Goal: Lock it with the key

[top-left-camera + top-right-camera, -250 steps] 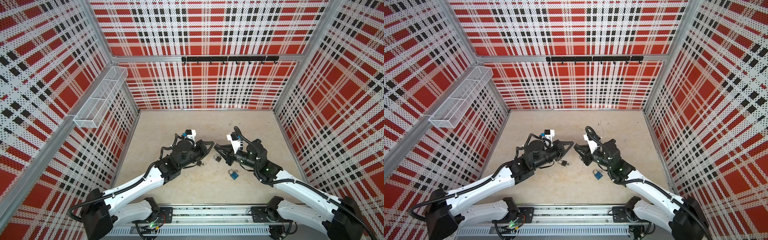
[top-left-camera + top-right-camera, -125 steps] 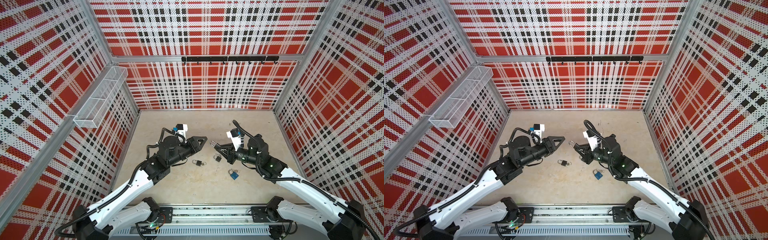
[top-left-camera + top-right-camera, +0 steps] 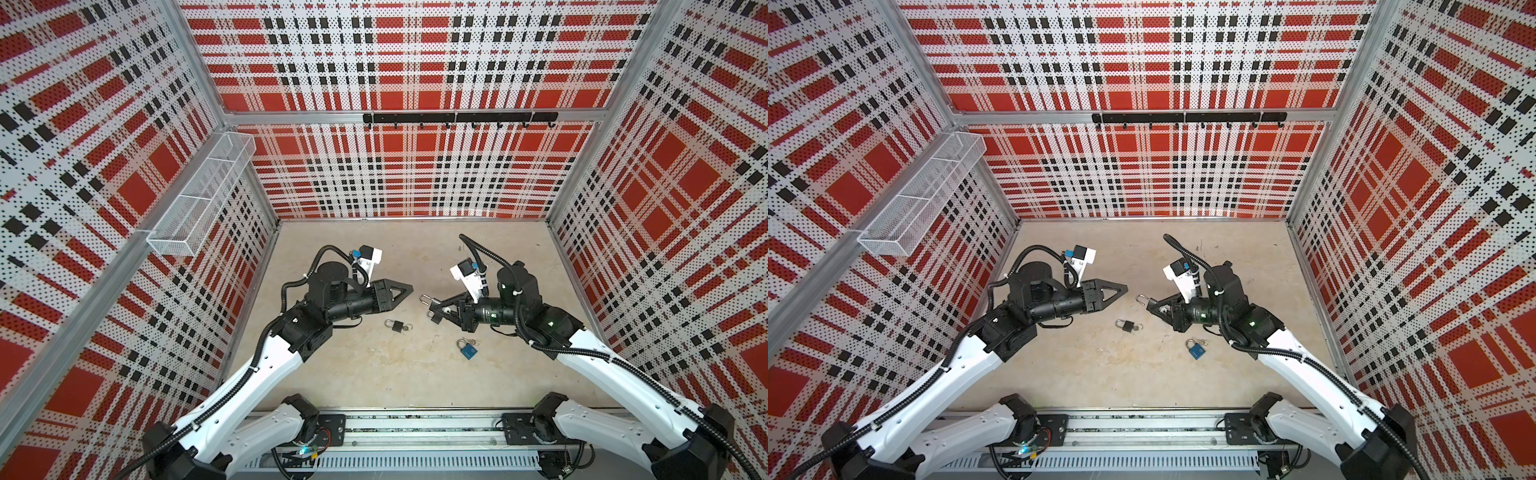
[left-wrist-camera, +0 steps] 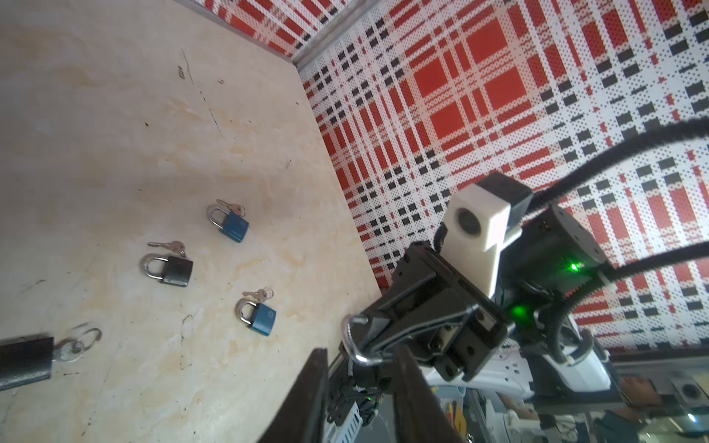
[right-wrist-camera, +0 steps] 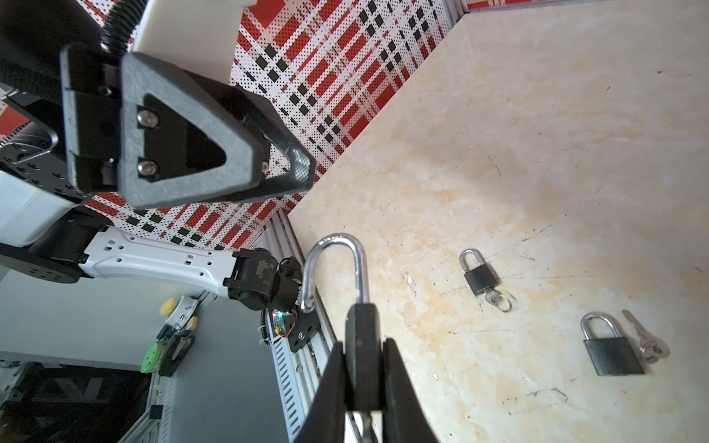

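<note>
My right fingers (image 5: 330, 383) clamp the padlock (image 5: 362, 330) by its flat body, probably slick, heavy; left fingers (image 4: 310, 391) stand apart, empty.

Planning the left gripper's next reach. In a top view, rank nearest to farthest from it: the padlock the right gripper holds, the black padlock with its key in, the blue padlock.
1. Held padlock, just right of the left gripper.
2. Black padlock, on the table, nearer the front.
3. Blue padlock, on the table, front right.
</note>
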### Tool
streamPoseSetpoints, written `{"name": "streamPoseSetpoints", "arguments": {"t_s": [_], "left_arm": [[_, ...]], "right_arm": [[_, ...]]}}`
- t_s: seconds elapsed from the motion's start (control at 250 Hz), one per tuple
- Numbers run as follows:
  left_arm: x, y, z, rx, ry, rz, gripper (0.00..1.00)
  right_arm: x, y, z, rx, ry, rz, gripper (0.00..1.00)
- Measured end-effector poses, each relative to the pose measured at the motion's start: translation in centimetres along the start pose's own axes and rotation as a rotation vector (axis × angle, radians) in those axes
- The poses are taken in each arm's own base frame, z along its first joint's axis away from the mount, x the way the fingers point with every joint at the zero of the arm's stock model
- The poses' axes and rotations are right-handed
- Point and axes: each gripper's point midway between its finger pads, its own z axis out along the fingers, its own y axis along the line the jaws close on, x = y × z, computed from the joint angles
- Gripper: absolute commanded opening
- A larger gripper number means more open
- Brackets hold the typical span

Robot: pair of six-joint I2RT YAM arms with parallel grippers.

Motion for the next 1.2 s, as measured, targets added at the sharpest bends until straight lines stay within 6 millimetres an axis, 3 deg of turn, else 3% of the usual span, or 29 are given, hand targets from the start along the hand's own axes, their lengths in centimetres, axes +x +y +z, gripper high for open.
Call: {"name": "streamPoseSetpoints", "arguments": {"t_s": [0.184,0.444,1.2], "left_arm": [[1.1,-0.9,0.3,0.064,0.071,-0.003,0.31],[2.1,-0.5,1.5,0.081,0.137,-0.035,0.27],[2.4,0.1,2.3,0.079,0.164,-0.050,0.20]], "right_arm": [[0.1,0.3,-0.2,-0.035,0.013,0.025,0.00],[0.5,0.6,0.3,-0.073,0.044,0.055,0.00],[-0.4,1.1,0.3,-0.100,0.036,0.065,0.00]]}}
